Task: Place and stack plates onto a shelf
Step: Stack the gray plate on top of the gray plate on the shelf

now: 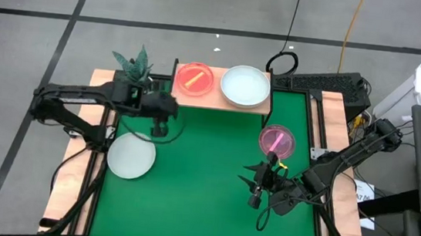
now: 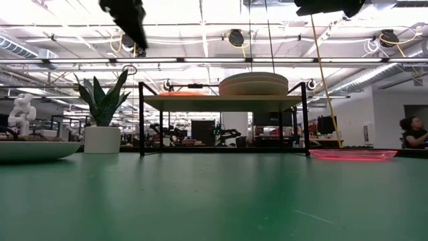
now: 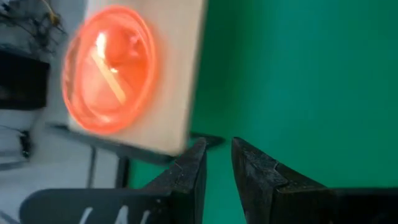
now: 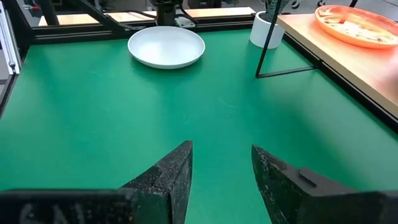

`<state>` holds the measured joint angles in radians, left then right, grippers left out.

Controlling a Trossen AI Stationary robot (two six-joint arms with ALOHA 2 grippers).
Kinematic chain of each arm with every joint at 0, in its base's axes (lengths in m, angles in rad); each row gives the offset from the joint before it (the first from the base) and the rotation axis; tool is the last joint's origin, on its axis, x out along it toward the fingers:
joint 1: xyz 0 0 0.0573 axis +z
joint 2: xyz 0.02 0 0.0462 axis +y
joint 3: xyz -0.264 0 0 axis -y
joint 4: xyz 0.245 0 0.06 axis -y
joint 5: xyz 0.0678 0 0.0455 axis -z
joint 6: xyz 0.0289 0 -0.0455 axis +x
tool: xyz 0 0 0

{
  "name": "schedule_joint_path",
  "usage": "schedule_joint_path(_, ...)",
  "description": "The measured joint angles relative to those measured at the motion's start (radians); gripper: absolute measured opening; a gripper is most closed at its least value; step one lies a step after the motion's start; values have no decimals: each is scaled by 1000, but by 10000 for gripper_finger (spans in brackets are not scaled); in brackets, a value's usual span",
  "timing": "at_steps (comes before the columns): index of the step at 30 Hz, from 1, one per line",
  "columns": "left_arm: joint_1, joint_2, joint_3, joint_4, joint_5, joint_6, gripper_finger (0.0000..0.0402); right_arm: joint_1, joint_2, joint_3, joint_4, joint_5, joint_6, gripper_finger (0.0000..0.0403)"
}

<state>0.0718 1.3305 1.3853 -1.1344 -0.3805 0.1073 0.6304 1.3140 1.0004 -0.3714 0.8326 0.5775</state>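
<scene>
The shelf [image 1: 216, 99] stands at the mat's far edge. On its wooden top rest an orange translucent striped plate [image 1: 194, 78] and a pale stack of larger plates [image 1: 245, 86], also seen in the low view [image 2: 253, 84]. A white plate [image 1: 131, 157] lies on the mat's left side, and a pink translucent striped plate [image 1: 276, 140] lies on the right side. My left gripper [image 1: 160, 122] hovers empty off the shelf's near left corner with a narrow gap between its fingers [image 3: 217, 165]. My right gripper [image 1: 257, 192] is open [image 4: 221, 155] and empty, high over the mat, nearer than the pink plate.
A potted plant [image 1: 134, 68] stands at the shelf's left end. A keyboard [image 1: 322, 84] and cables lie beyond the mat's far right corner. Wooden strips edge the mat. Bare green mat [image 1: 204, 179] stretches between the two grippers. A person [image 2: 413, 132] sits far behind.
</scene>
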Motion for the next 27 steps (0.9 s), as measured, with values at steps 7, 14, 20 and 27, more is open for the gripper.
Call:
schedule_joint_path(7, -176, -48, -16, -143, 6, -276, 81, 0, 0, 0, 1, -26, 12, 146)
schedule_joint_path(14, -397, -58, -149, -150, 6, -489, 81, 0, 0, 0, 2, -26, 13, 146)
schedule_joint_path(20, -546, -58, -304, -103, 6, -704, 81, 0, 0, 0, 3, -26, 13, 146)
schedule_joint_path(27, -710, -57, -482, 46, 14, -848, 81, 0, 0, 0, 1, -26, 7, 146)
